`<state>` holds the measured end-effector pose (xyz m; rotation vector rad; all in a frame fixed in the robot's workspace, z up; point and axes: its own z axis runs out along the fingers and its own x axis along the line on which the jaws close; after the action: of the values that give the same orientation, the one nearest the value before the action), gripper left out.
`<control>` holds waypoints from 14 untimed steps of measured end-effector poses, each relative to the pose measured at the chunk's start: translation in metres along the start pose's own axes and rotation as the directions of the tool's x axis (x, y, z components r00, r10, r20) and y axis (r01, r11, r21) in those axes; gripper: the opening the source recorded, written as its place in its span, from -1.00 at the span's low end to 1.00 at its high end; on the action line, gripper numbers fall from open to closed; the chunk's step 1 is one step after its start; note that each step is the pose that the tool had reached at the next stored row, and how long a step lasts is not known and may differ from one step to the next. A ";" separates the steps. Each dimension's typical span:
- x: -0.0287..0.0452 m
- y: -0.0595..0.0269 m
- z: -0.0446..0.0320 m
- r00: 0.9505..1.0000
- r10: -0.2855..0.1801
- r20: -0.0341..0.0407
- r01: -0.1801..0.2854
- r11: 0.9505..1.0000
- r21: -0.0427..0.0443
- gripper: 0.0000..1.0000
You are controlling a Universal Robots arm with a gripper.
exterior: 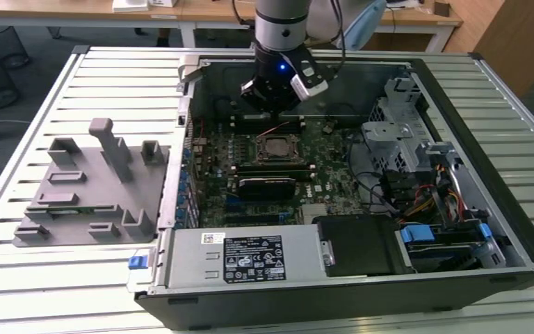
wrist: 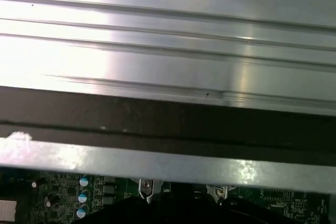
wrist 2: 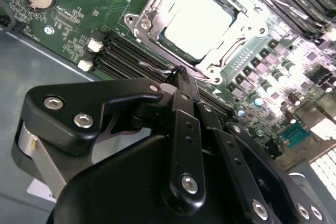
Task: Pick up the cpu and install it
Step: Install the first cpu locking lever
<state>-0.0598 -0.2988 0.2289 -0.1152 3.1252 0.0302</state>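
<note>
One cpu [wrist 2: 197,22] seated in socket, just beyond gripper [wrist 2: 181,72] tips.

Gripper [wrist 2: 181,74] fingertips visible beyond own black linkage — cpu [wrist 2: 198,21] corner cut by socket frame.

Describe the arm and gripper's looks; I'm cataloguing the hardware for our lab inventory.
In the exterior view the arm is a silver-grey cylinder with a black wrist section, a small blue light and a white bracket at its side. In the second wrist view the gripper is matte black, built of jointed link bars with silver screws.
</note>
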 end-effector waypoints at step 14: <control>-0.0111 0.0035 0.0091 1.000 0.000 0.000 0.000 1.000 0.000 -0.79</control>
<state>-0.0488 -0.2943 0.2200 -0.1152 3.1252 0.0303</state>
